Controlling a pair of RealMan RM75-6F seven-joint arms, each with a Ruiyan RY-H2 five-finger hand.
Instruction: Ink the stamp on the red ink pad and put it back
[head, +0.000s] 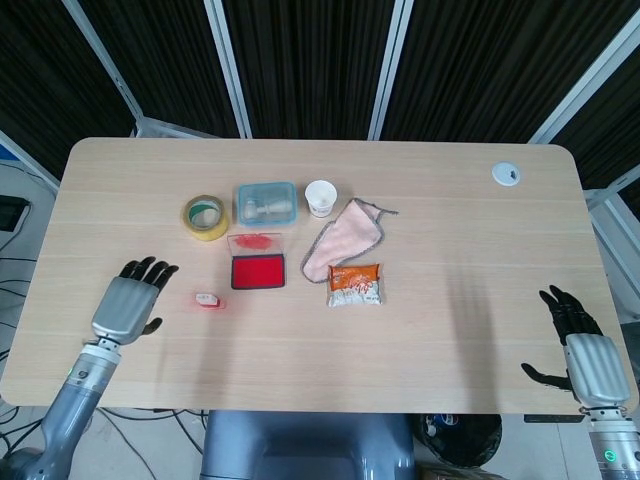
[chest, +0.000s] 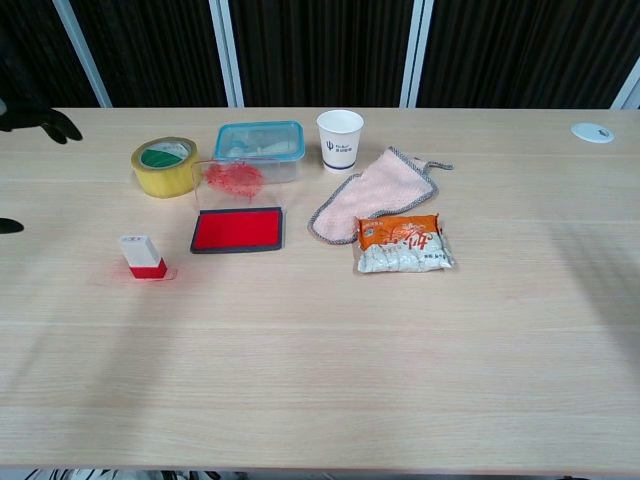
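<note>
Stamp, white over a red base, stands upright on the table, apart from and left of the red ink pad, whose clear lid is tipped up behind it. Left hand hovers over the table just left of the stamp, fingers spread, holding nothing. Right hand sits at the table's near right edge, fingers apart and empty. Behind the pad lie a pink cloth, a lidded container, a tape roll and a paper cup, and right of the pad a snack packet.
</note>
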